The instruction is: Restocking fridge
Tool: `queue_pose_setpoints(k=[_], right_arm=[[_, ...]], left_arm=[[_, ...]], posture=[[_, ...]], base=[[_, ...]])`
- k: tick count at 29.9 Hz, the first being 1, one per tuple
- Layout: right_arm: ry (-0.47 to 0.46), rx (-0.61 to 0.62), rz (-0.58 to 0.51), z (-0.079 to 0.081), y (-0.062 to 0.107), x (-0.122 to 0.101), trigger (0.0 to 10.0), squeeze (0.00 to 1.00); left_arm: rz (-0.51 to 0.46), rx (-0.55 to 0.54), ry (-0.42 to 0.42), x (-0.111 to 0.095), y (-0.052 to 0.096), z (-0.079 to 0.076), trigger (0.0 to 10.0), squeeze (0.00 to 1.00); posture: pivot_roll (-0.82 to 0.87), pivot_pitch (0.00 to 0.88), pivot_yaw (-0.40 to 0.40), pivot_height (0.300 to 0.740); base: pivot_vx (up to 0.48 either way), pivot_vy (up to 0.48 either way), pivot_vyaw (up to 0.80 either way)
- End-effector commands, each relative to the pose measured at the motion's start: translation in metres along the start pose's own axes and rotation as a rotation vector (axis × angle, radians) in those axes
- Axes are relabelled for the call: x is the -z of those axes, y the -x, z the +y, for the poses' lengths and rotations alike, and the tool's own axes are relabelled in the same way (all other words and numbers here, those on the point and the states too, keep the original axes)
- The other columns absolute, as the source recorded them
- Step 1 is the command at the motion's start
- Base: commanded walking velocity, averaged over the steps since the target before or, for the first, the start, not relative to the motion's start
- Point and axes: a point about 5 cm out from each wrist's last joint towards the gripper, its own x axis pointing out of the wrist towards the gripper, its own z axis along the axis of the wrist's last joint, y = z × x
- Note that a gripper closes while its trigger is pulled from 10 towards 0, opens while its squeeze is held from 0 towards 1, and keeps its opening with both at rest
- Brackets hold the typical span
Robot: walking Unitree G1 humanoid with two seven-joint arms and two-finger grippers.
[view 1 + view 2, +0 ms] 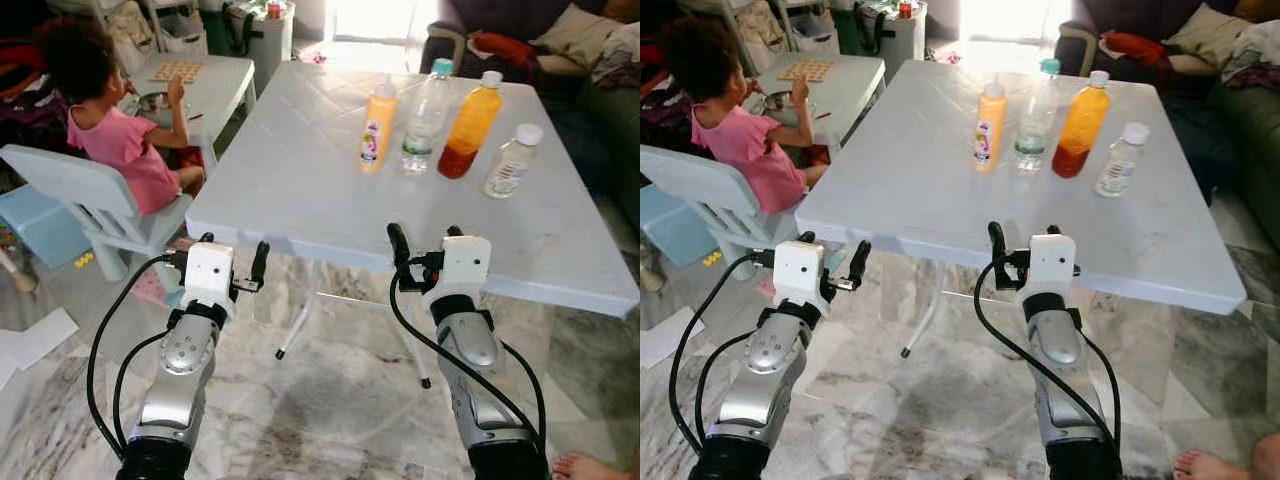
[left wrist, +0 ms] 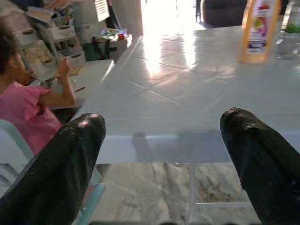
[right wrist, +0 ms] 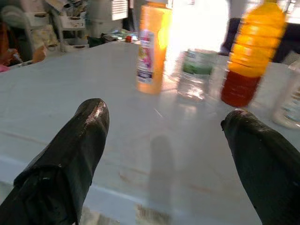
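Observation:
Four bottles stand in a row on the far half of the white table (image 1: 300,170). They are a small yellow-orange bottle (image 1: 377,127), a clear water bottle with a teal cap (image 1: 425,117), a tall orange juice bottle (image 1: 470,125) and a small clear bottle with a white cap (image 1: 512,162). My left gripper (image 1: 233,255) is open and empty, held before the table's near edge towards its left corner. My right gripper (image 1: 425,240) is also open and empty at the near edge, pointing at the bottles. In the right wrist view the yellow-orange bottle (image 3: 152,47) and the juice bottle (image 3: 248,56) stand well beyond the fingers (image 3: 70,150).
A child in a pink top (image 1: 110,140) sits on a pale plastic chair (image 1: 90,200) at a small table (image 1: 205,85) to the left. A dark sofa with cushions (image 1: 560,40) lies behind and right of the table. Someone's bare foot (image 1: 590,466) rests on the marble floor at bottom right.

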Motion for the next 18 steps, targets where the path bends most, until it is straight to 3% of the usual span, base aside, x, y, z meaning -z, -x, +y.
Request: queue_pose_setpoints(k=[1,18], right_arm=[[0.005,-0.018,-0.03,0.0045,-0.0032,-0.007,10.0,0.0],[-0.005,-0.019,-0.046,0.004,-0.0051,-0.0091,10.0,0.0]], left_arm=[[0.001,0.01,-0.005,-0.0017,-0.0019,-0.0003,10.0,0.0],[-0.008,0.024,-0.007,-0.0036,-0.0053,-0.0031,10.0,0.0]], posture=[[0.04,0.0,-0.013,0.74],[0.03,0.0,-0.01,0.74]], base=[[0.405,0.0,0.0],[0.428,0.0,0.0]])
